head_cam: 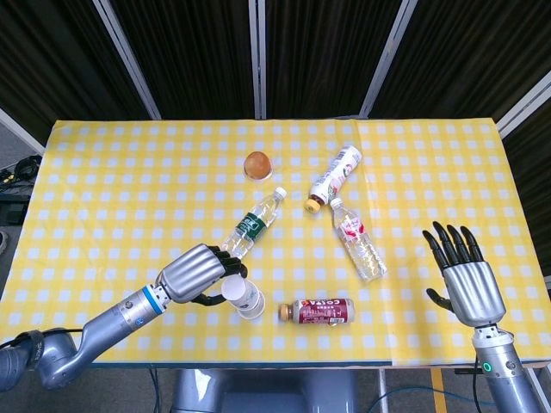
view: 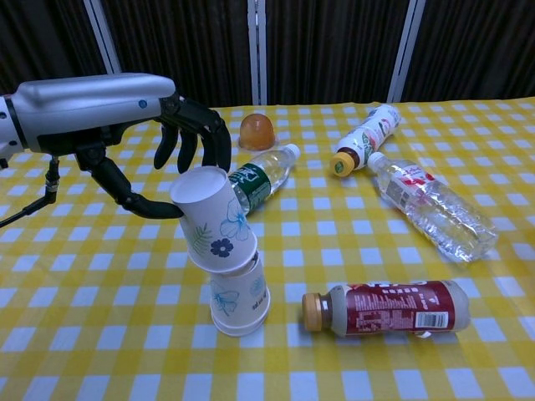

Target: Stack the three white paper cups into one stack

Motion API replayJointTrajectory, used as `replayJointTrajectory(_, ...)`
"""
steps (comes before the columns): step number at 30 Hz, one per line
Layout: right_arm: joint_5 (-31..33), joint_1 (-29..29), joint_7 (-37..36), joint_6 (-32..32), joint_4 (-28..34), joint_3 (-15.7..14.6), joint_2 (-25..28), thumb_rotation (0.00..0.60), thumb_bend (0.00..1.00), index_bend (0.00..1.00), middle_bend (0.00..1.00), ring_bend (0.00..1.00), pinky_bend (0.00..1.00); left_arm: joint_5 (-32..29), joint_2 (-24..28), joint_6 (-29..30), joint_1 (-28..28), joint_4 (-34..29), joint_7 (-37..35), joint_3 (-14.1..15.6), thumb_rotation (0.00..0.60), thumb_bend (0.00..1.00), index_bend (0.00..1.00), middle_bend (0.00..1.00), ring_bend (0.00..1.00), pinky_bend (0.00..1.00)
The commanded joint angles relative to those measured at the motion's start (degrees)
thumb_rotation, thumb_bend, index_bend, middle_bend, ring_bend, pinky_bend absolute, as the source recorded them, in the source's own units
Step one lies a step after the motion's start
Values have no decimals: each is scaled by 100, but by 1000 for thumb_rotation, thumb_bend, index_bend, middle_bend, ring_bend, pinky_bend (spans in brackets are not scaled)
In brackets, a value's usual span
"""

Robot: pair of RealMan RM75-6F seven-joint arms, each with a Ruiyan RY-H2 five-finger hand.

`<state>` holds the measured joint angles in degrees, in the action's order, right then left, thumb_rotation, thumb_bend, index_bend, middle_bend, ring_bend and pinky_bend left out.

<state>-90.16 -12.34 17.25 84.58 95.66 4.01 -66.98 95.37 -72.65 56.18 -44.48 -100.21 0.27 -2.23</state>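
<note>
My left hand (view: 142, 117) grips a white paper cup with a flower print (view: 214, 223), mouth down and tilted. Its rim sits on top of a second upside-down white cup (view: 242, 302) standing near the table's front edge. In the head view the left hand (head_cam: 196, 274) and the held cup (head_cam: 238, 291) cover most of the lower cup (head_cam: 255, 308). Only these two cups show. My right hand (head_cam: 465, 280) hovers over the table's front right part, fingers spread and holding nothing; the chest view does not show it.
A green-label bottle (view: 261, 175) lies just behind the cups. A dark red bottle (view: 389, 307) lies right of the lower cup. A clear bottle (view: 426, 205), a white-and-red bottle (view: 365, 140) and an orange dome (view: 257, 131) lie further back.
</note>
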Motion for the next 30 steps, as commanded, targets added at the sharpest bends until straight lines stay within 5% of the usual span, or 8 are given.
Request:
replayJointTrajectory(1,-5,1,-5,-8,1,4,0,600,0,0,0,0,0,-46,-31,-87,-45,-15,55,2,600,296,517,481,459,525)
replayJointTrajectory(9,-16,14,-1,-21,7,15,5,600,0,0,0,0,0,-55,-177,-223,-136,78,230,33,600,181,440,397,407,490)
replayJointTrajectory(12,-22,16,3,-28,11,18,5,600,0,0,0,0,0,-50,-222,-327,-181,98,217,88,600,22,225,205,230,335)
replayJointTrajectory(14,-29,20,-2,-33,15,15,13,600,0,0,0,0,0,-62,-233,-477,-228,93,288,154,600,0,52,74,109,200)
replayJointTrajectory(16,-29,22,-7,-38,15,17,18,600,0,0,0,0,0,-96,-242,-527,-241,75,346,169,600,0,1,11,25,97)
replayJointTrajectory(19,-26,24,-17,-42,15,22,24,600,0,0,0,0,0,-162,-245,-553,-239,51,455,164,600,0,0,0,0,6)
replayJointTrajectory(30,-29,49,-39,-15,15,47,41,600,0,0,0,0,0,-698,-249,481,380,263,1204,-84,600,0,0,0,0,0)
